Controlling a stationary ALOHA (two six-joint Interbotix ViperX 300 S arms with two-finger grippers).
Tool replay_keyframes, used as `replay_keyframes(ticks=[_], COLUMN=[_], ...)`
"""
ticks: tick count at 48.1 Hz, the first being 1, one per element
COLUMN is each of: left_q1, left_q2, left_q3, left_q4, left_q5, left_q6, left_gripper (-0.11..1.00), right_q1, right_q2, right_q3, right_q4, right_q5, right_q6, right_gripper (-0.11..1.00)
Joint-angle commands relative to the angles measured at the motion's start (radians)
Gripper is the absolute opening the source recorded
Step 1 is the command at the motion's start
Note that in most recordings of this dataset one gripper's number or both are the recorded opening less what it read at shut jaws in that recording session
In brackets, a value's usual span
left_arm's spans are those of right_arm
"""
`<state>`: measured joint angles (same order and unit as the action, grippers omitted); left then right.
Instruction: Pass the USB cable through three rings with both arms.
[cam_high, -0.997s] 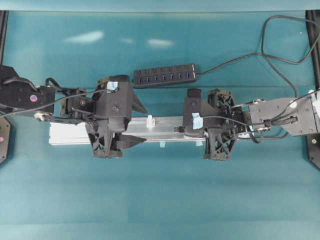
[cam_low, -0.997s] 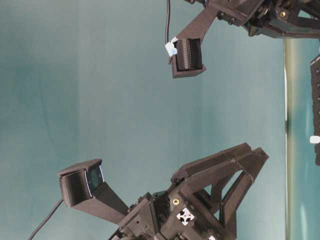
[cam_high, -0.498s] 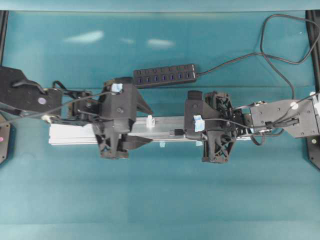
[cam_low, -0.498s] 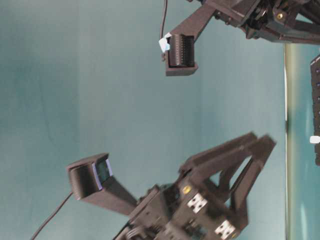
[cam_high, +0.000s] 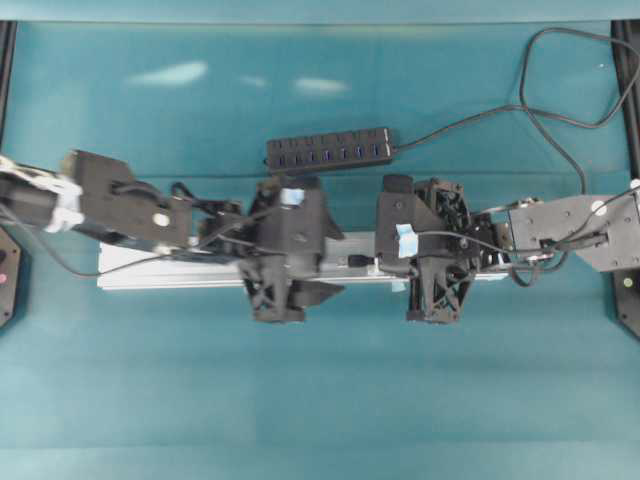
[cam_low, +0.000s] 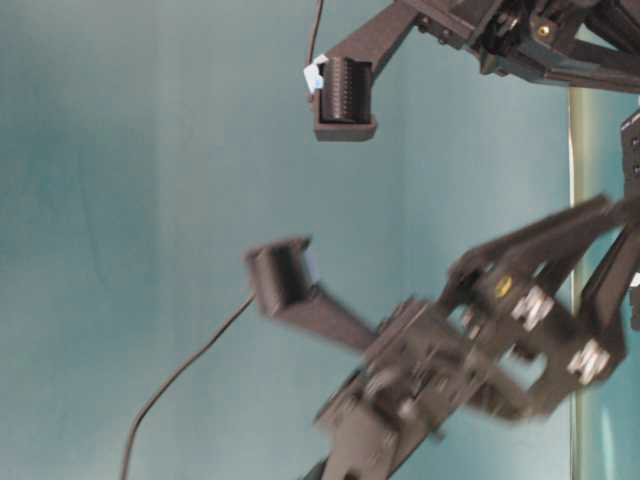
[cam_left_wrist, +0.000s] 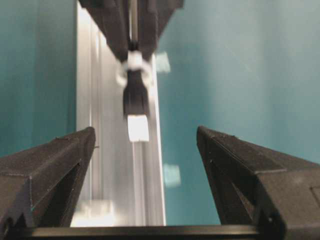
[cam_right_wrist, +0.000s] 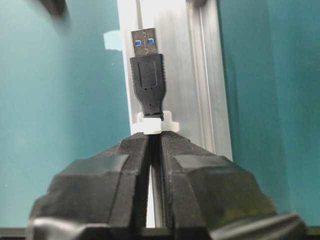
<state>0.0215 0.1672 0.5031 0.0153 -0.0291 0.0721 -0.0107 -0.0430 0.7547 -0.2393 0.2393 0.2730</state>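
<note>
Two black robot arms meet over a silver rail (cam_high: 170, 268).
Right gripper (cam_right_wrist: 155, 145) clenched on the USB cable (cam_right_wrist: 148, 85), plug poking through a whitish ring (cam_right_wrist: 154, 123) on the rail; left gripper (cam_left_wrist: 142, 145) spread wide, facing the plug.

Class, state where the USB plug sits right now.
In the right wrist view, the USB plug pokes through a white ring over the silver rail, just beyond the closed right gripper.
</note>
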Motion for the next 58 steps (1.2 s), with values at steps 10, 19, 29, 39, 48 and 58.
replay_keyframes(ticks=[10,19,29,39,48,58], left_q1=[0.009,0.014,0.014,0.008,-0.003,-0.008], left_q2=[0.061,0.064,0.081,0.100,0.103,0.100], left_q3=[-0.063,-0.064,-0.069,-0.091,-0.100,-0.092], left_q4=[0.002,0.002,0.002,0.002,0.000,0.002], left_q5=[-0.012,-0.015,-0.015,-0.015,-0.015,-0.008], left_q6=[0.002,0.002,-0.002,-0.006,0.002,-0.002], left_gripper=[0.90,0.90,0.88,0.65,0.20,0.20], right_q1=[-0.003,-0.003,-0.002,-0.002,-0.002,0.003], right_q2=[-0.020,-0.020,-0.020,-0.020,-0.018,-0.020], right_q3=[-0.006,-0.006,-0.006,-0.006,-0.006,-0.006], right_q4=[0.008,0.008,0.009,0.008,0.008,0.008], right_q5=[-0.011,-0.012,-0.015,-0.015,-0.011,-0.014], right_q6=[0.005,0.005,0.006,0.006,0.006,0.003], right_gripper=[-0.09,-0.09,-0.09,-0.09,-0.09,-0.09])
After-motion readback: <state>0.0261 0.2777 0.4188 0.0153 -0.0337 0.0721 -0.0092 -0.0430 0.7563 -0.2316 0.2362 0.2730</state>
